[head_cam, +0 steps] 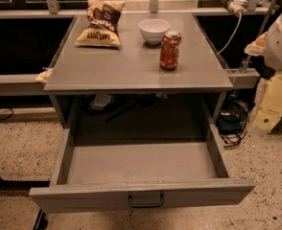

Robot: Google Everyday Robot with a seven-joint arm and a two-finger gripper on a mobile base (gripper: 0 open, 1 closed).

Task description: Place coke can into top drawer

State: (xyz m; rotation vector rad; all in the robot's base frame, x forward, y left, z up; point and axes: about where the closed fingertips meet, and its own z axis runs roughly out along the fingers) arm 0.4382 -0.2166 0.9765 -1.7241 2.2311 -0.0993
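The coke can [170, 50] stands upright on the bench [126, 68], top drawer [83, 196] open below, claw [270, 107] far right, spread fully open

Speckled floor [16, 152]; grey table [131, 71]; cables [233, 128] on floor at right; dim warm light.

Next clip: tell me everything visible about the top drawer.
The top drawer is a wide, shallow grey tray, metal-looking, pulled far out below the tabletop. Its flat front panel carries a small black wire handle at centre. Its inside holds nothing. The coke can stands upright on the tabletop above, not touching it. The claw hangs at the right edge, apart from it.
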